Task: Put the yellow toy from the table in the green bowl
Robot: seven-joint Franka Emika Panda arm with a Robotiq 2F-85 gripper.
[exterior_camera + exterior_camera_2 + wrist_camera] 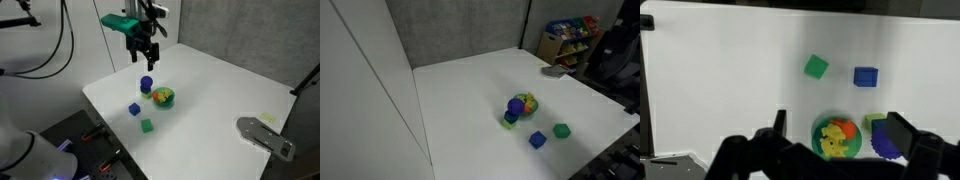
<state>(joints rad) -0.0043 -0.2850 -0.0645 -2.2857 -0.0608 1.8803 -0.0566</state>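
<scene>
The green bowl (837, 139) sits on the white table and holds the yellow toy (835, 143) beside an orange piece (846, 128). The bowl also shows in both exterior views (163, 97) (526, 104). My gripper (836, 132) is open and empty, its fingers spread to either side of the bowl, well above it. In an exterior view the gripper (143, 57) hangs above and behind the bowl. A purple ridged ball on a blue block on a green block (876, 122) stands right next to the bowl.
A small green cube (816, 67) (146, 126) and a small blue cube (866, 76) (134, 109) lie on the white table (220, 90). A grey metal plate (265, 135) lies near one table edge. A shelf with packets (568, 40) stands beyond the table.
</scene>
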